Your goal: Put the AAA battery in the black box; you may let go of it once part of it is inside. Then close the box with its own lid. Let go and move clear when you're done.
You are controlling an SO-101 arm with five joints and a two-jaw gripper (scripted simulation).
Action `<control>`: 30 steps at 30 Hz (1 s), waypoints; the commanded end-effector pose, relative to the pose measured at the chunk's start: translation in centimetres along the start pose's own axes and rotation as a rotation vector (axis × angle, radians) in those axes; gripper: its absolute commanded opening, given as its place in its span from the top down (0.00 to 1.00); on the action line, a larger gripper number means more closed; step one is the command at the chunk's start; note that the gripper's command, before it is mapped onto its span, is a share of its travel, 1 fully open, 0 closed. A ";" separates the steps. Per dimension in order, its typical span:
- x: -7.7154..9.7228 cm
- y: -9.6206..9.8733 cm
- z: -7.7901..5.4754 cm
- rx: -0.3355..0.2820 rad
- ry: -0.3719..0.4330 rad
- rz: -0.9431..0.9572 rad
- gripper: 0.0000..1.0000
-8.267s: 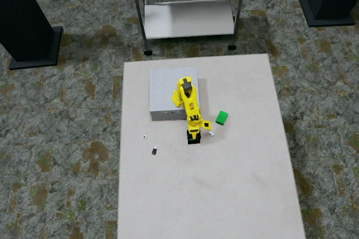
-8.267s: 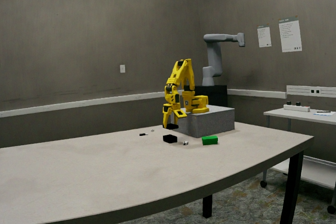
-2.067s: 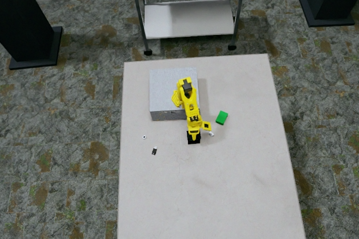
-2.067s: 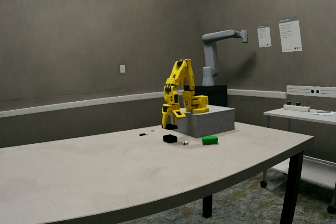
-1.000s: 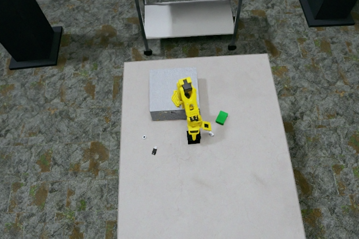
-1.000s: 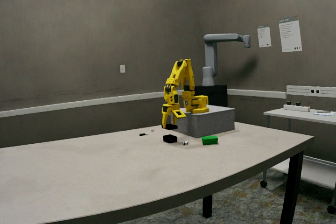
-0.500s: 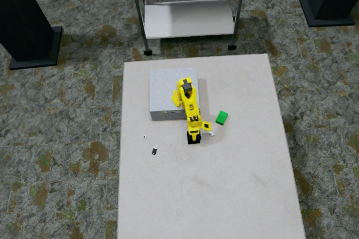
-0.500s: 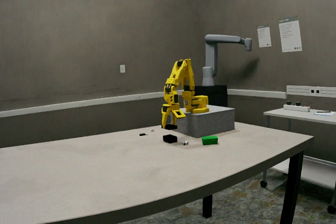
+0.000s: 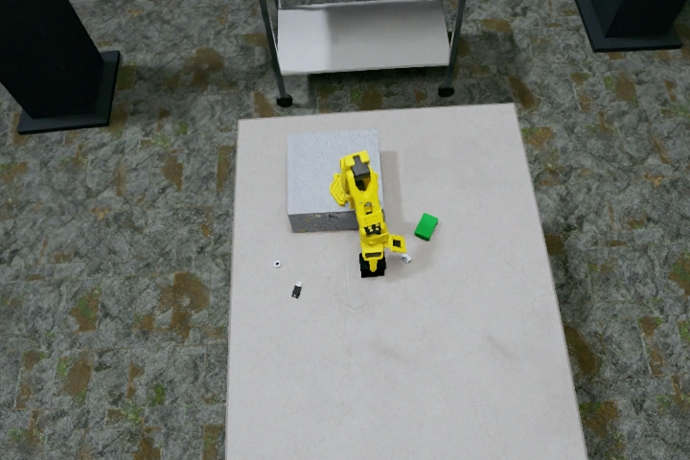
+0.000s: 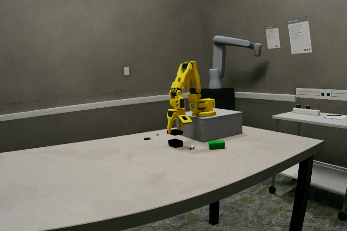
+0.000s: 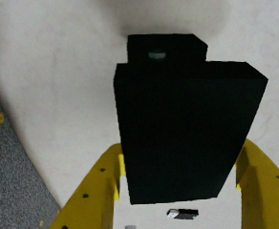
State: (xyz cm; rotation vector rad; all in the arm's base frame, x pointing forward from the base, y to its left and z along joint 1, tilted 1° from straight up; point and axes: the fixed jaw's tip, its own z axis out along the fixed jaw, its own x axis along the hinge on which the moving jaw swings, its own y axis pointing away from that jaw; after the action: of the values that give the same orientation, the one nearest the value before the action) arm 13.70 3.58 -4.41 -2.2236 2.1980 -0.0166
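AAA battery (image 11: 157, 55) visible only as a small pale spot inside the black box (image 11: 168, 48) in the wrist view, too small to make out in detail; not discernible in the other two views. Black box resting open on the table (image 10: 97, 168), just in front of the grey block (image 10: 215, 125) carrying the arm. Lid (image 11: 184, 128) raised above the box and apart from it, clamped between the yellow fingers of the gripper (image 11: 181, 153), covering most of the box from the wrist camera so that only the far end with the pale spot shows. From the top, box and lid merged into one black patch under the gripper (image 9: 373, 265); from the side, lid (image 10: 175, 132) clearly above box (image 10: 175, 143) with a gap between. Green block (image 9: 425, 226) lying near the box on the table, small white piece (image 9: 406, 258) between them. Well apart on the other side, a tiny white ring (image 9: 277, 264) and a small black piece with a white tip (image 9: 296, 290), both too small to identify.
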 end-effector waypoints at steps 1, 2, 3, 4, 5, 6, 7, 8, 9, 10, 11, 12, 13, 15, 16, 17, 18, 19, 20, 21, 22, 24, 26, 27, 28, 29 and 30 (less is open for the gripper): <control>0.1 0.1 0.3 -0.009 0.001 0.000 0.76; 0.1 0.1 0.4 -0.009 0.001 0.000 0.76; 0.1 0.1 0.4 -0.009 0.001 0.000 0.76; 0.1 0.1 0.5 -0.009 0.001 0.000 0.76; 0.1 0.1 0.5 -0.009 0.001 0.000 0.76; 0.1 0.1 0.6 -0.009 0.001 0.000 0.76; 0.1 0.1 0.6 -0.009 0.001 0.000 0.76; 0.1 0.2 0.6 -0.009 0.001 0.000 0.76; 0.1 0.2 0.7 -0.009 0.001 0.000 0.76; 0.1 0.2 0.7 -0.009 0.001 0.000 0.76; 0.1 0.2 0.8 -0.009 0.001 0.000 0.76; 0.1 0.2 0.8 -0.009 0.001 0.000 0.76; 0.1 0.2 0.8 -0.009 0.001 0.000 0.76; 0.1 0.2 0.9 -0.009 0.001 0.000 0.76; 0.1 0.2 0.9 -0.009 0.001 0.000 0.76; 0.1 0.2 0.9 -0.009 0.001 0.000 0.76; 0.1 0.2 0.9 -0.009 0.001 0.000 0.76; 0.1 0.2 0.9 -0.009 0.001 0.000 0.76; 0.1 0.2 0.9 -0.009 0.001 0.000 0.76; 0.1 0.2 1.0 -0.009 0.001 0.000 0.76; 0.1 0.2 1.0 -0.009 0.001 0.000 0.76; 0.1 0.2 1.0 -0.009 0.001 0.000 0.76; 0.1 0.2 1.0 -0.009 0.001 0.000 0.76; 0.1 0.2 1.0 -0.009 0.001 0.000 0.76; 0.1 0.2 1.0 -0.009 0.001 0.000 0.76; 0.1 0.2 1.0 -0.009 0.001 0.000 0.76; 0.1 0.2 1.0 -0.009 0.001 0.000 0.76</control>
State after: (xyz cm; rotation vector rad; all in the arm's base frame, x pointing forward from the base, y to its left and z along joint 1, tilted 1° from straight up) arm 13.64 3.57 -5.24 -2.2244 2.1988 -0.0155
